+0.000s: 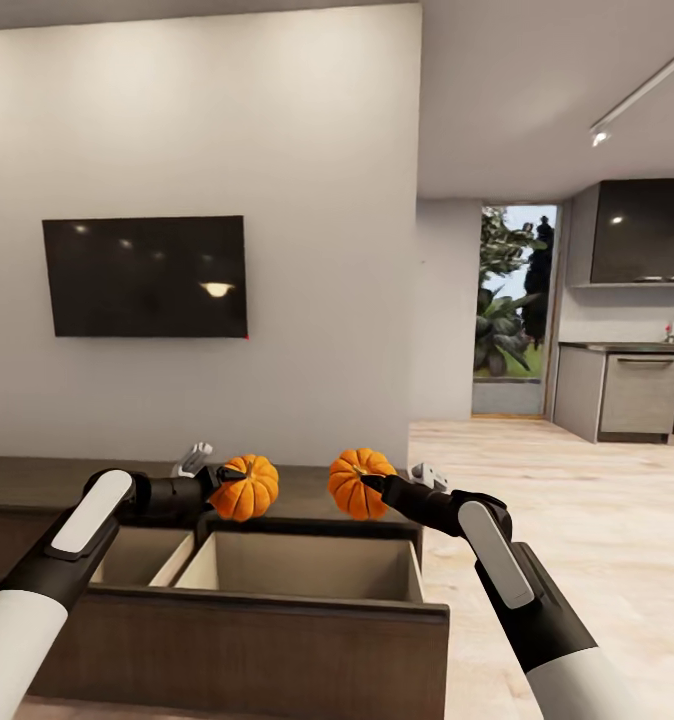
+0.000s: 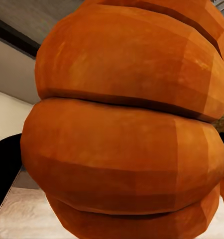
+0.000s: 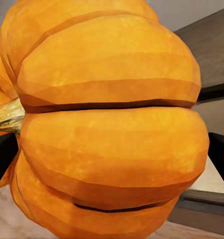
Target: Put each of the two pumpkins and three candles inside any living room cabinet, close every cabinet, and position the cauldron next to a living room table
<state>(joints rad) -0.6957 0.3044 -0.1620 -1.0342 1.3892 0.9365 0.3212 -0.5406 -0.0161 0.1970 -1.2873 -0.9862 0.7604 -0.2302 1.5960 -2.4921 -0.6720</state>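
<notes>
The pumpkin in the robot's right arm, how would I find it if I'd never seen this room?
Find the long dark brown cabinet under the wall TV, its pale compartments open. Two orange pumpkins hang above it. Yours is the right pumpkin, held by the right end effector, nearer the kitchen side than the left pumpkin.

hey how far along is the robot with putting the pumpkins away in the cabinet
Done: the cabinet stands open, its pale compartments showing, and both pumpkins are picked up. In hand: the left gripper holds one pumpkin and the right gripper holds the other pumpkin, both above the open cabinet. Left: lowering them in, the candles, closing up, and the cauldron.
</notes>
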